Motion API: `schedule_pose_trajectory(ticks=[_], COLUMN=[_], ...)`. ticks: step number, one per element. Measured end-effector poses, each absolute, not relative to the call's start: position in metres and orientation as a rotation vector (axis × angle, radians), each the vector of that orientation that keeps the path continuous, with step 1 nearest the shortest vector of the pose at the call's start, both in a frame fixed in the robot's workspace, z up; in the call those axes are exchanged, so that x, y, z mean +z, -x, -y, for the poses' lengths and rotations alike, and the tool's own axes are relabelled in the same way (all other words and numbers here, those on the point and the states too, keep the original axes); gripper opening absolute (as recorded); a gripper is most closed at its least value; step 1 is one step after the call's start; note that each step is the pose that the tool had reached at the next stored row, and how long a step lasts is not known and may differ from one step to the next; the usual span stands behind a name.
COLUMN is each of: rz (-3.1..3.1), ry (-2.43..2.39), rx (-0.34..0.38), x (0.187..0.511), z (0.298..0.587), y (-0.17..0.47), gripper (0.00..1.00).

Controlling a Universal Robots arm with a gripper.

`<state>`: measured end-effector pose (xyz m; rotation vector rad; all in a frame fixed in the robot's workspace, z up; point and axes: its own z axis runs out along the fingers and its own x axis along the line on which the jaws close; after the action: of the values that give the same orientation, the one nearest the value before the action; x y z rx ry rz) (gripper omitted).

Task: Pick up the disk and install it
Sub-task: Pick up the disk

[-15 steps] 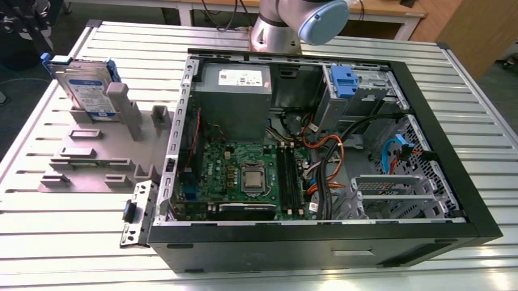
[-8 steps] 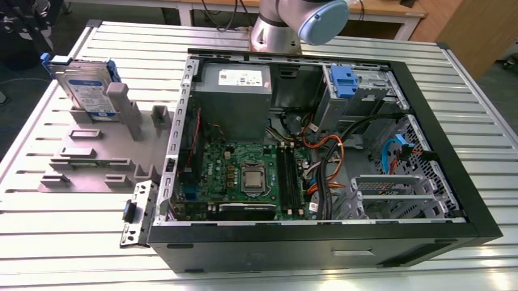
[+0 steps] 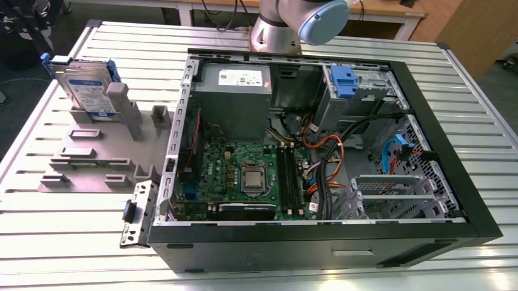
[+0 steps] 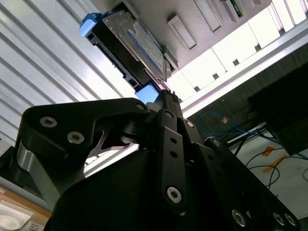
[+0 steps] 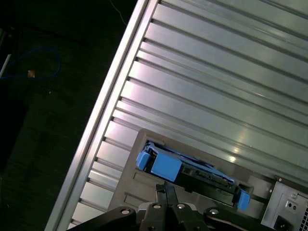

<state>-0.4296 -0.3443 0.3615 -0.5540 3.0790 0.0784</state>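
The disk (image 3: pixel 85 88) stands on edge in a slot of the grey fixture (image 3: pixel 97 154), at the exterior view's left, beside the open computer case (image 3: pixel 324 242). It is a silver drive with a white-and-blue label, framed by a blue rail. In both wrist views my gripper (image 5: pixel 165 186) hangs clear of the disk (image 5: pixel 192 174) with its tip pointing at the blue rail's end. The black fingers (image 4: pixel 166 108) lie pressed together with nothing between them, apart from the disk (image 4: pixel 130 41).
Inside the case, a grey power-supply box (image 3: pixel 235 88) sits at the back, a motherboard (image 3: pixel 242 176) lies on the floor, and cables cross the right half. A small blue latch piece (image 3: pixel 344 82) stands in the drive bay. The slatted table's edge (image 5: pixel 103 108) runs near the fixture.
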Motion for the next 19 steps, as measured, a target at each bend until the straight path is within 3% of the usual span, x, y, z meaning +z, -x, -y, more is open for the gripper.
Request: schedule_pose_trajectory(ticks=[19], rz=[-3.003], ry=[0.896], rx=[0.080], x=[0.3612], z=[0.3443], y=[0.4305], gripper=[0.11])
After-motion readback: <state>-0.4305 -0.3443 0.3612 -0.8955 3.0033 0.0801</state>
